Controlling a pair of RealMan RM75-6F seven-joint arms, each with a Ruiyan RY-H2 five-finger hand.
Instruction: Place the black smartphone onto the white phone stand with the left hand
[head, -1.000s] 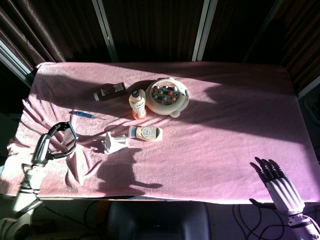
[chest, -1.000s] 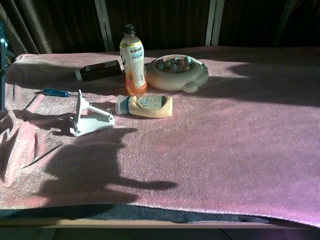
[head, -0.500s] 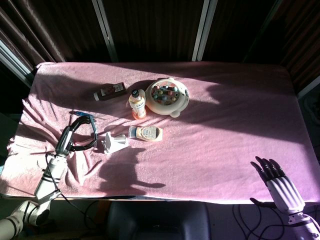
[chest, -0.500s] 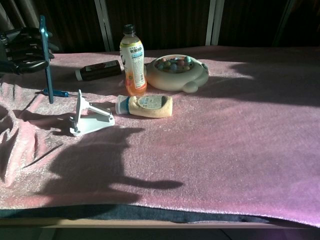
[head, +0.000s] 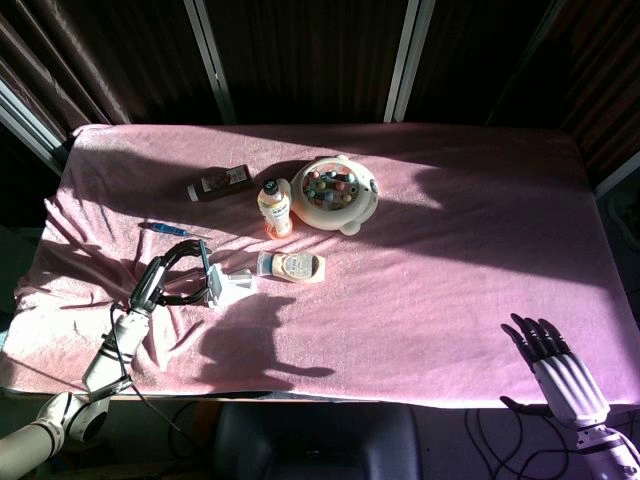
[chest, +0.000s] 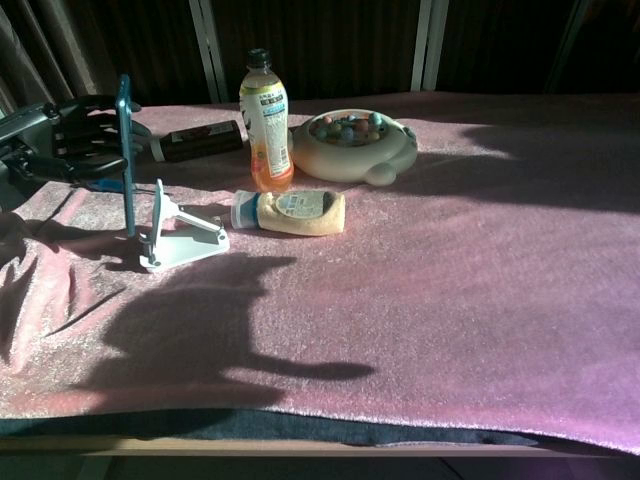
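While my left hand (chest: 70, 140) grips the phone (chest: 126, 150) upright on its edge, the stand (chest: 178, 236) sits just beside it, lower and to its right — not yet loaded. Lowering and seating remain, I judge. My right hand (head: 555, 365) idles, fingers apart, holding nothing.

Left robot hand (chest: 75, 140) gripping, raised; right robot hand (head: 556, 365) idle, fingers apart.

Pink cloth (head: 450, 250) bears juice bottle (chest: 264, 120), bead bowl (chest: 352, 145), screwdriver (head: 172, 229).
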